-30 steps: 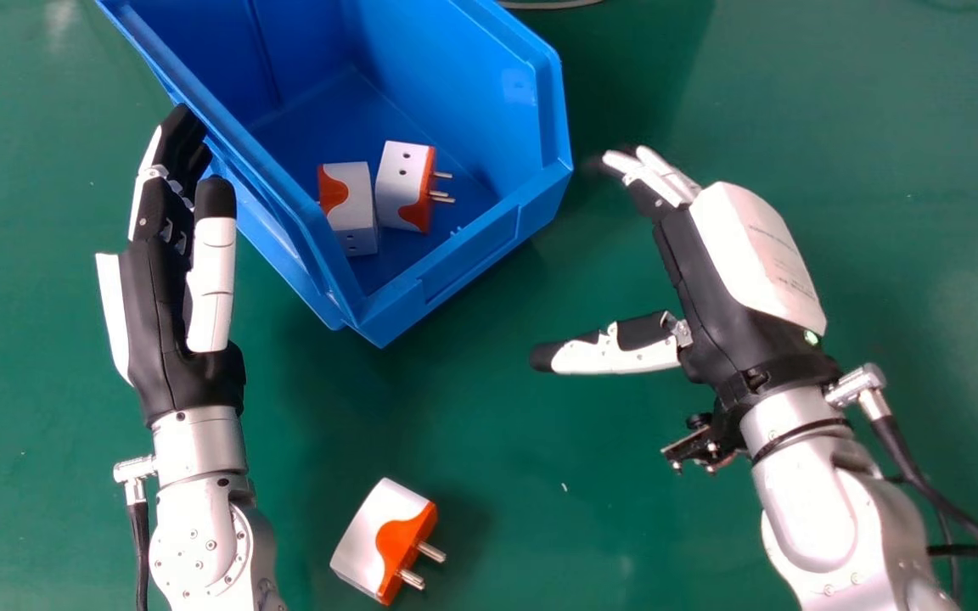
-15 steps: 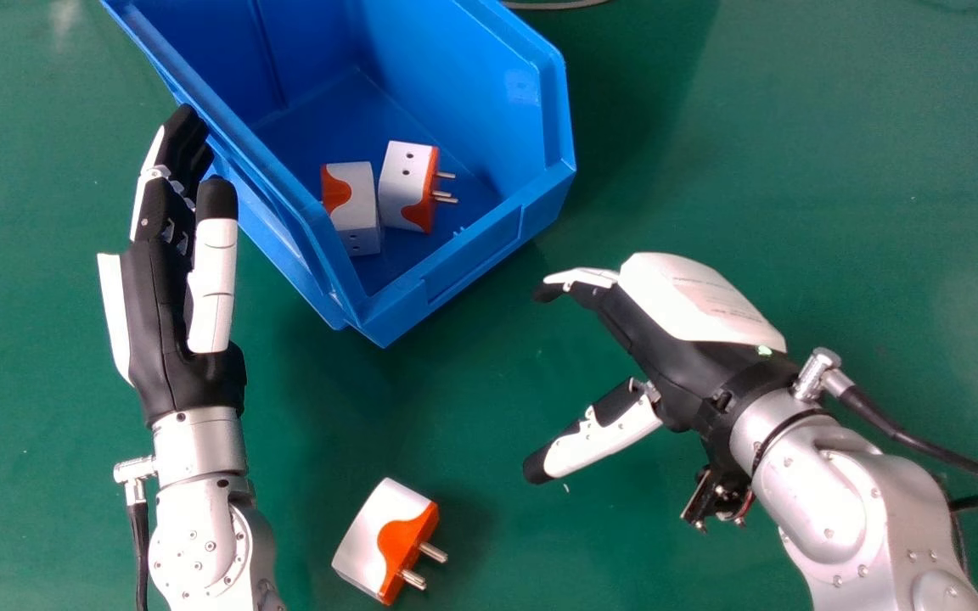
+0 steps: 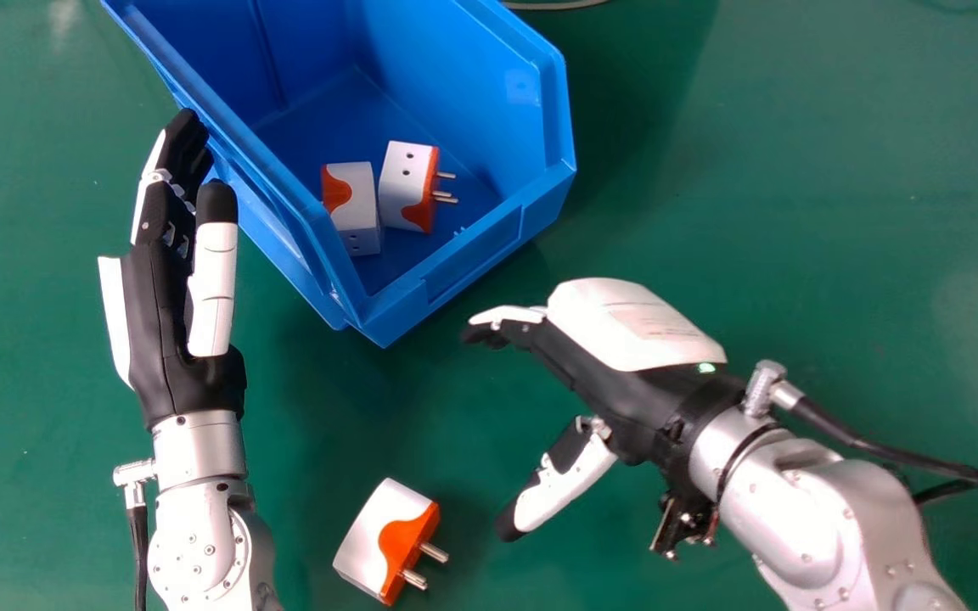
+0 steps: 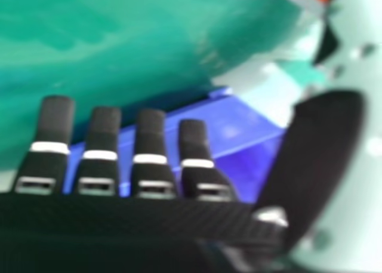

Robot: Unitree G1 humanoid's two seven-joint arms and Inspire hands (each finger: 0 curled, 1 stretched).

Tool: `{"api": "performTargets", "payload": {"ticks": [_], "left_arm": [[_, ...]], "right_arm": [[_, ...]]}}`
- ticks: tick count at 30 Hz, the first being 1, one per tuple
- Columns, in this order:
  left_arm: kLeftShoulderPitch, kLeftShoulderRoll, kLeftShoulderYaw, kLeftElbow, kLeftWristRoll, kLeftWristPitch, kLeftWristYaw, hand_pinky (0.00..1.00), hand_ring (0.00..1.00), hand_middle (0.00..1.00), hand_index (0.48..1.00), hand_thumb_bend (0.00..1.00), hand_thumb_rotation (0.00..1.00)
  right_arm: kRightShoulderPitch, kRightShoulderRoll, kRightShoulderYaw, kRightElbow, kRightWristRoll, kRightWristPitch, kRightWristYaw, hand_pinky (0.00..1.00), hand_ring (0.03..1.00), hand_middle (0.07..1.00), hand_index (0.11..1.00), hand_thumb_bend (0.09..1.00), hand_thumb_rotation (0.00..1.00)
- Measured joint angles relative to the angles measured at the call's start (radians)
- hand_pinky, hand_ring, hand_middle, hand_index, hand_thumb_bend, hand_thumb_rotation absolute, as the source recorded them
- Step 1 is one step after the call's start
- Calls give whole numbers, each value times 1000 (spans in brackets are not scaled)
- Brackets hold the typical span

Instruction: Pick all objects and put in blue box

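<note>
Currently one plug adapter [image 3: 370,535] lies loose on the green surface [image 3: 837,144], nearer the robot than the blue box [image 3: 463,259] and between the two arms. Its white body is slanted in the head view, with the orange end and metal pins facing the right arm's side. Neither hand touches it.

Two more adapters rest on the floor of the box, side by side close to its low front wall. One [image 3: 357,204] sits toward the box's left wall; the other [image 3: 404,182], on its right, has its pins turned to the right.

The right hand [image 3: 608,382] is above the surface, between the box and the loose adapter but off to their right. Its fingers [image 4: 150,141] are open and nearly straight, the thumb spread well apart from them, and they grip nothing. Part of the box shows beyond them in the right hand view.

The left hand [image 3: 158,331] is just beside the box's left wall, its fingers extended and holding nothing; whether the tips touch the wall I cannot tell.
</note>
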Motion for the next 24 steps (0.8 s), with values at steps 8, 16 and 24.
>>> {"api": "performTargets", "payload": {"ticks": [8,16,24], "left_arm": [[4,0,0,-5,0,0,0,912,926,912,867,805,794],[5,-1,-1,-10,1,0,2,911,923,911,864,819,795],[5,-1,-1,-12,-2,0,-3,915,925,911,865,815,795]], "right_arm": [[-4,16,65,3,-37,-56,-3,625,806,839,818,604,22],[-22,41,112,57,-73,-116,-37,520,765,817,781,646,2],[-23,43,117,66,-102,-124,-38,502,756,815,779,577,0]]}}
